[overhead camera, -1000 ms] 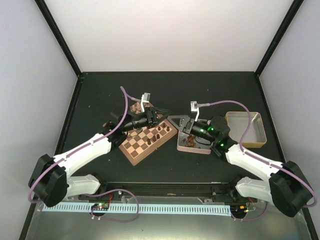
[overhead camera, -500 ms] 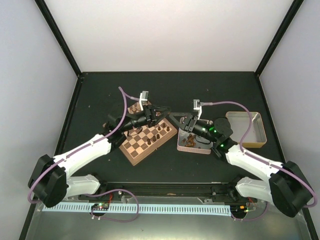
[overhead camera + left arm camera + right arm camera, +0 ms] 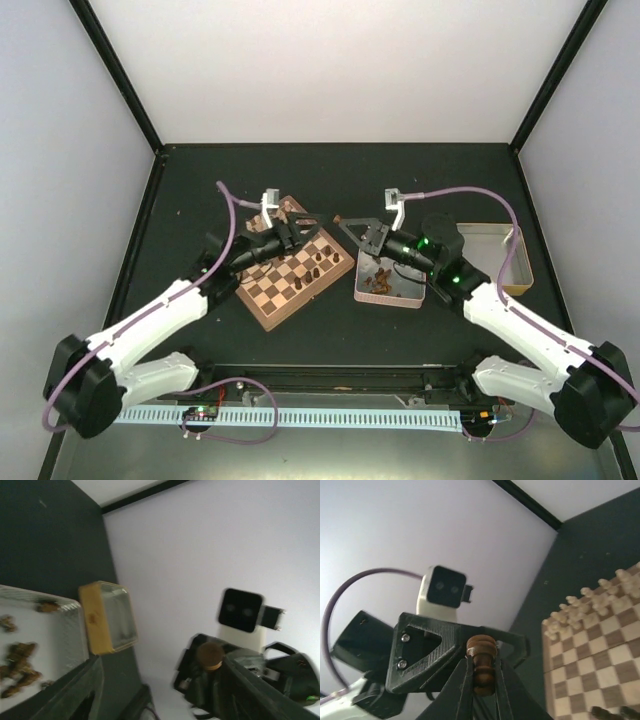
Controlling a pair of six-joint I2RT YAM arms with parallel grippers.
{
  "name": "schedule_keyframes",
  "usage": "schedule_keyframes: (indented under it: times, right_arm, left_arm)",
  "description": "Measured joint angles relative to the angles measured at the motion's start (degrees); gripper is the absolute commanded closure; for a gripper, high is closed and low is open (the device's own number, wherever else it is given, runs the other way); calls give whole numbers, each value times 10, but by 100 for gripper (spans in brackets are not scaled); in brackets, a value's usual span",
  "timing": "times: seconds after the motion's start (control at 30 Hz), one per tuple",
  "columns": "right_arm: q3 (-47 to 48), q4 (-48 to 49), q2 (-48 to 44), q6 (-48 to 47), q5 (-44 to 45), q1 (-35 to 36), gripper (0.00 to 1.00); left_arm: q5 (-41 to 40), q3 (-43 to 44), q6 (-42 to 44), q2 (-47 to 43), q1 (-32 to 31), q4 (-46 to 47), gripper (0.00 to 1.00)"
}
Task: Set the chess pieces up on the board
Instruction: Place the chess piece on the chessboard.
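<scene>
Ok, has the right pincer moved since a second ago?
Yes. The right pincer, shut on a dark brown wooden chess piece, has shifted slightly and now sits beyond the silvery rectangular tin's far-left corner, toward the checkered wooden board.

Left arm stretched forward and inward, wrist roughly level. Left gripper points toward the right one, its fingers spread wide with nothing between them. Right arm also reaches forward and inward, elbow bent, wrist lifted. Right gripper points at the left one, its fingers pinched on a small dark chess piece held level at the tips. The two grippers face each other tip to tip, near but apart. In the right wrist view the left gripper sits just ahead of the held piece.
</scene>
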Motion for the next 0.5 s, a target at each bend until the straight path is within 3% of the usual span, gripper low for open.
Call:
schedule_keyframes:
  times: [0.23, 0.5]
  right_arm:
    - [186, -302, 96, -178, 59, 1, 99]
    - [391, -572, 296, -318, 174, 45, 98]
  left_arm:
    - [-84, -78, 92, -137, 99, -134, 23]
    - [-178, -69, 249, -269, 160, -335, 21]
